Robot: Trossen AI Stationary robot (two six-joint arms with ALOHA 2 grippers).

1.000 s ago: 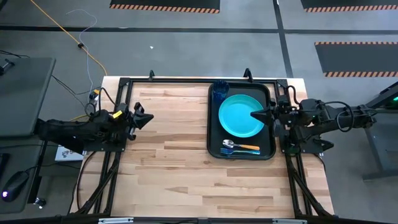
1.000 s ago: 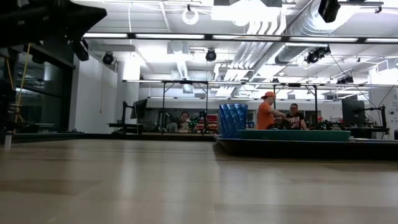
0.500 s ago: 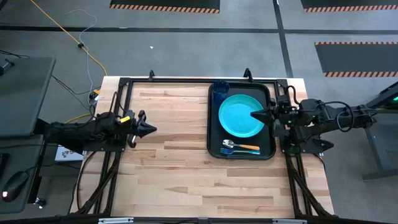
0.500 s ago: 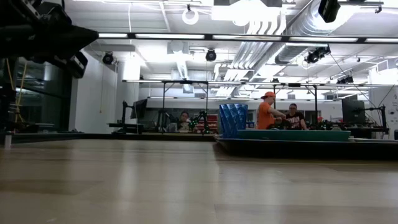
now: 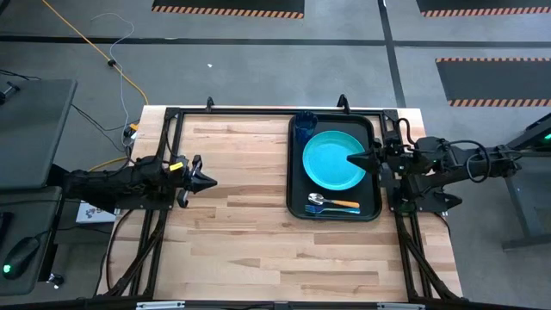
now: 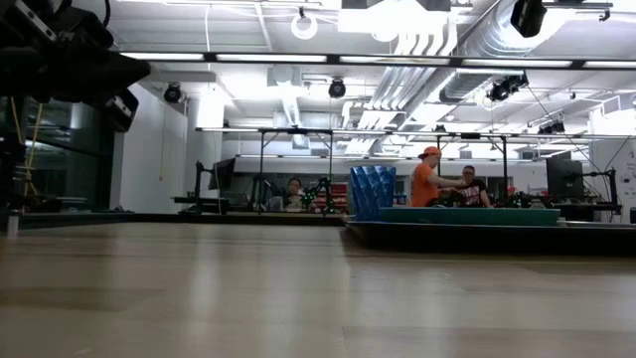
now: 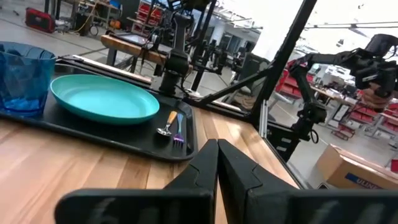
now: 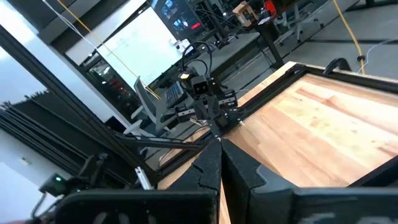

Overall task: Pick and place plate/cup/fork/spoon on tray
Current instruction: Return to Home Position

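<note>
One black tray [image 5: 293,176] holds one turquoise plate [image 5: 331,162], one cup [image 5: 304,127] at its 11 o'clock, and one spoon [image 5: 332,202] and one fork [image 5: 332,210] at 6 o'clock. Both grippers are clenched on nothing: the right gripper [image 5: 351,158] at the plate's 3 o'clock, the left gripper [image 5: 207,180] well apart at 9 o'clock.

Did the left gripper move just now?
Yes. In the high view the left gripper moved down the picture, from level with the plate's middle to level with its edge nearer the spoon.
</note>
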